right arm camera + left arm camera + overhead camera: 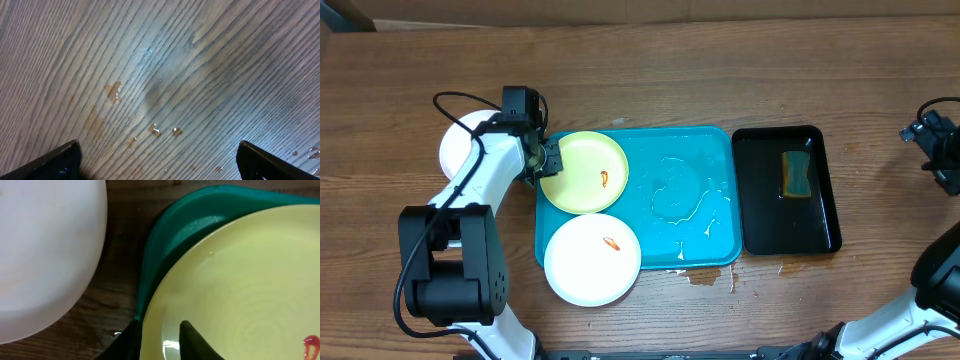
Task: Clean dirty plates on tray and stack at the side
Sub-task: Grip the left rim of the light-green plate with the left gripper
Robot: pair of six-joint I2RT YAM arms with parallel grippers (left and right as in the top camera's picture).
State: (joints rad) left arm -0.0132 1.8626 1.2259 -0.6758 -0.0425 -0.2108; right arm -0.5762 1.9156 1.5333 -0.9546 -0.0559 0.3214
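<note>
The pale yellow-green round plastic plate (pixel 585 172), at the far-left corner of the turquoise rectangular plastic tray (pixel 718 165), is clamped by its left rim in the nearer left hand (pixel 548 159), with a white round plate (pixel 453 148) just beyond, leftward.

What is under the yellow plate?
The blue tray: the yellow plate sits in its far left corner. The tray floor beneath the plate is covered, so anything lying there cannot be seen.

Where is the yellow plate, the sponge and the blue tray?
yellow plate (pixel 578 170): overhead view, middle of the plate.
sponge (pixel 796 175): overhead view, middle of its top.
blue tray (pixel 718 145): overhead view, bare floor, upper right corner.
</note>
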